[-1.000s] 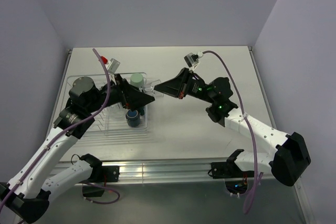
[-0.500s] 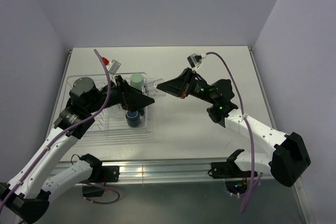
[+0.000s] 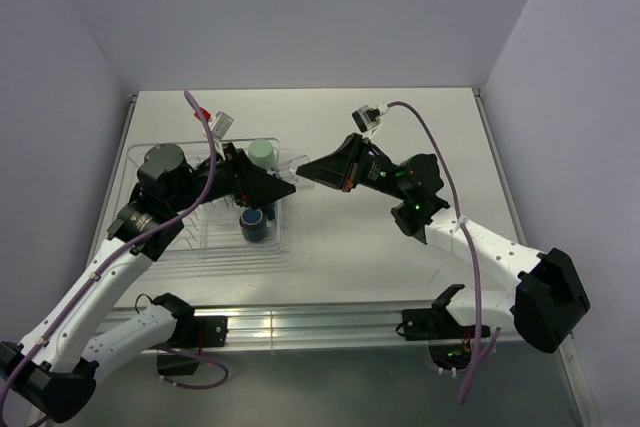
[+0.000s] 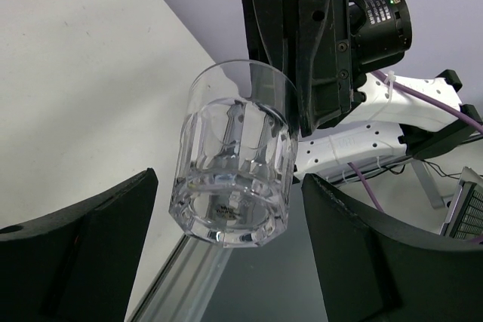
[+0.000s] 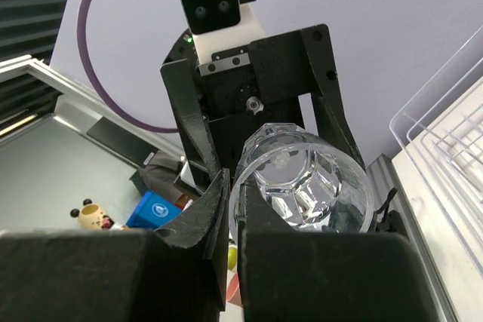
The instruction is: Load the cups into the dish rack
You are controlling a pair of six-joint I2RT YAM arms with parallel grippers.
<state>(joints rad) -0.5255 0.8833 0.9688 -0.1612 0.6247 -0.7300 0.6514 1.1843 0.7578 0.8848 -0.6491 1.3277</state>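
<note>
My right gripper (image 5: 235, 220) is shut on the rim of a clear tumbler (image 5: 303, 186) and holds it in the air on its side. The tumbler (image 4: 232, 165) hangs between my left gripper's (image 4: 230, 262) wide-open fingers (image 4: 83, 250) without touching them. In the top view the two grippers meet tip to tip, left gripper (image 3: 284, 187) and right gripper (image 3: 303, 169), over the right end of the clear dish rack (image 3: 148, 161). A mint green tumbler (image 3: 262, 153) and a navy mug (image 3: 254, 226) stand in the rack. The other cups are hidden.
The rack lies on the left half of the white table (image 3: 400, 127); its corner shows in the right wrist view (image 5: 447, 130). A metal rail (image 3: 300, 325) runs along the near edge. Walls close in on the left, the back and the right.
My right gripper has kept holding the clear tumbler at my left gripper. The left gripper has shifted slightly and stays open.
</note>
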